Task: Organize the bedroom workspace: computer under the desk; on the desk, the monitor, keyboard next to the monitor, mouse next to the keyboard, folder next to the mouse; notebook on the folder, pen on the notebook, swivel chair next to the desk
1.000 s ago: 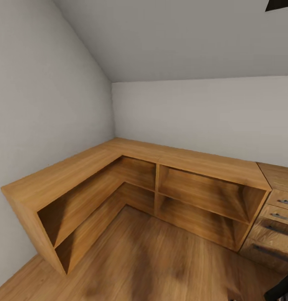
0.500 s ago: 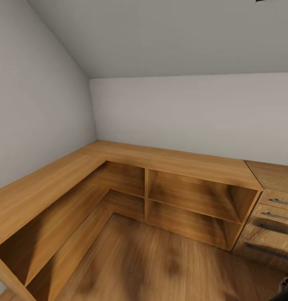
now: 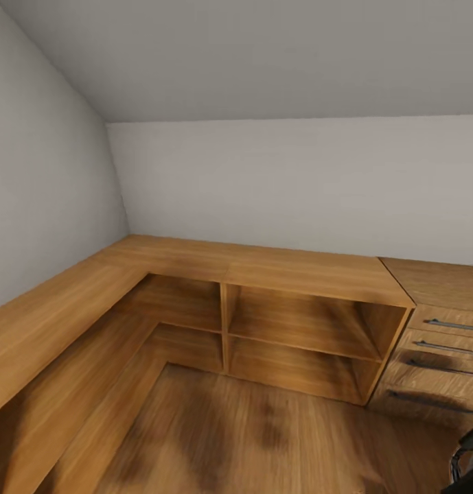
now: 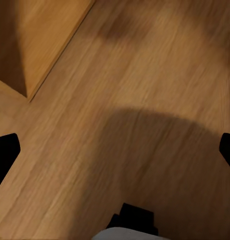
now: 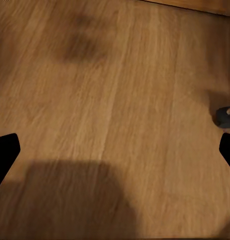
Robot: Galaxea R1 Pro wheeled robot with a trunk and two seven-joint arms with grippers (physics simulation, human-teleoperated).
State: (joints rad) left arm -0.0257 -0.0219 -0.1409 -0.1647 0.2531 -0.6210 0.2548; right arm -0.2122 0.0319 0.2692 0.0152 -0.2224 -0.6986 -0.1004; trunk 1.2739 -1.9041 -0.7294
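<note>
Two rows of open shelves (image 3: pixel 298 329) run under the long wooden L-shaped unit (image 3: pixel 263 264) ahead of me, which wraps from the left wall round to the far wall, its top bare wood. At the right end stands a wooden drawer cabinet (image 3: pixel 435 322) with metal bar handles, just beside the shelving. Plain grey walls (image 3: pixel 291 185) rise behind it under a sloped ceiling. Wooden floor (image 3: pixel 263 439) spreads before me, with dark blotchy shadows on it. At the lower right edge of my head view a dark part of some object (image 3: pixel 469 456) pokes in; I cannot tell what it is. My left end effector (image 4: pixel 115 150) hangs over the floor with its two black fingertips (image 4: pixel 4 152) wide apart at the edges of its wrist view, gripping nothing; a corner of the wooden unit lies nearby. My right end effector (image 5: pixel 115 150) is likewise spread wide and empty above the floor, and a small dark rounded thing (image 5: pixel 225 116) sits near one fingertip, too blurred to name. None of the task's things can be made out from where I stand.
</note>
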